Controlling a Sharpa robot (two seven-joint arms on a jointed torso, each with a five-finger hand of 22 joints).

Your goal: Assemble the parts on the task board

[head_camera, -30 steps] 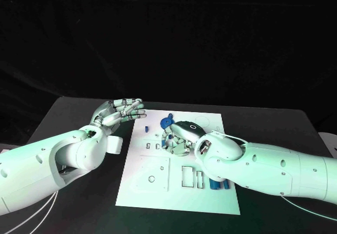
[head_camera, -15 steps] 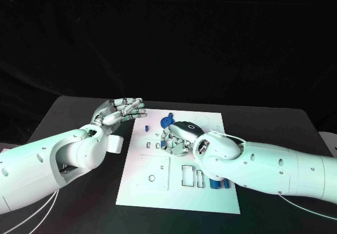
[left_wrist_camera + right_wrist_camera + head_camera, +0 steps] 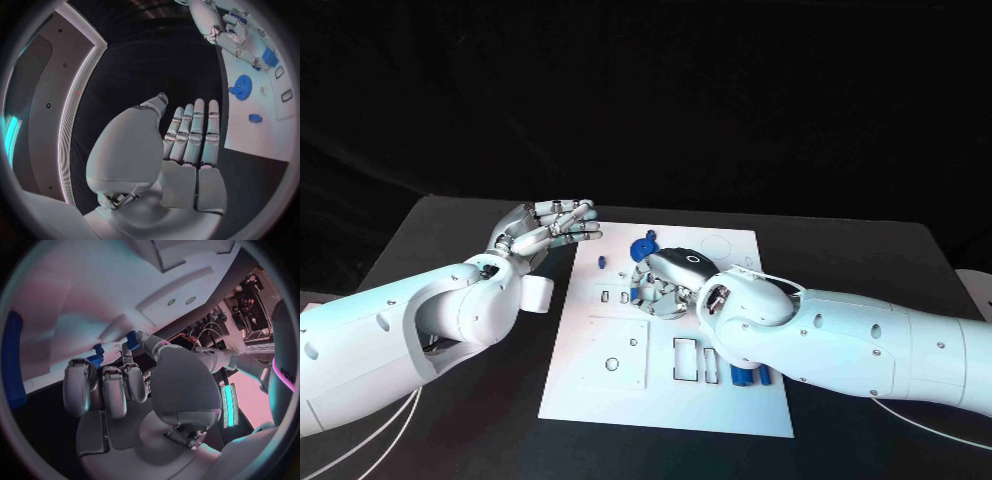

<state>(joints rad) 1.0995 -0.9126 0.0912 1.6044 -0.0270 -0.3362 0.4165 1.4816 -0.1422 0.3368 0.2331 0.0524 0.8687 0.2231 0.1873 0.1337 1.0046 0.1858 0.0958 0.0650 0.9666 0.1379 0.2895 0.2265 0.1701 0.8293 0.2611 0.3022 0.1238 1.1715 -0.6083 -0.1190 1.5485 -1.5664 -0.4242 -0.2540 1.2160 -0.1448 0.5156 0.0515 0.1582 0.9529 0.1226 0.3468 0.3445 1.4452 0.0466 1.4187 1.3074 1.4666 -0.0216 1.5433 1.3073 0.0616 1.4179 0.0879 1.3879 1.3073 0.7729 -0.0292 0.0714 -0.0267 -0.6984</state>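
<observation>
— Start at the left. What is the left hand (image 3: 542, 229) doing?

— It is raised above the black worktop (image 3: 430, 250), just off the left edge of the task board (image 3: 632, 385). Its fingers (image 3: 195, 131) are stretched out straight, side by side, and nothing lies in the palm. The left wrist view shows the same: flat palm, fingers extended, no part in it.

— And the board itself?

— A white plate in the middle of the worktop, with rectangular and round outlines on it. Near its far end sits a round blue part (image 3: 645, 246), and a small blue part (image 3: 603, 263) lies just left of that, closer to the left hand. Both rest on the board, apart from each other.

— Moving right?

— The right hand (image 3: 668, 282) is held above the board's middle, knuckles up, fingers curled toward the surface. A blue piece (image 3: 638, 291) shows under its fingers at the left side. In the right wrist view, small blue bits (image 3: 95, 359) sit right at the fingertips (image 3: 114, 390), so the hand looks closed on a part, though I cannot tell how firmly it is pinched.

— Anything further right?

— Near the board's near right edge, beside the right forearm, lie a few more blue parts (image 3: 749, 375) close together.
</observation>
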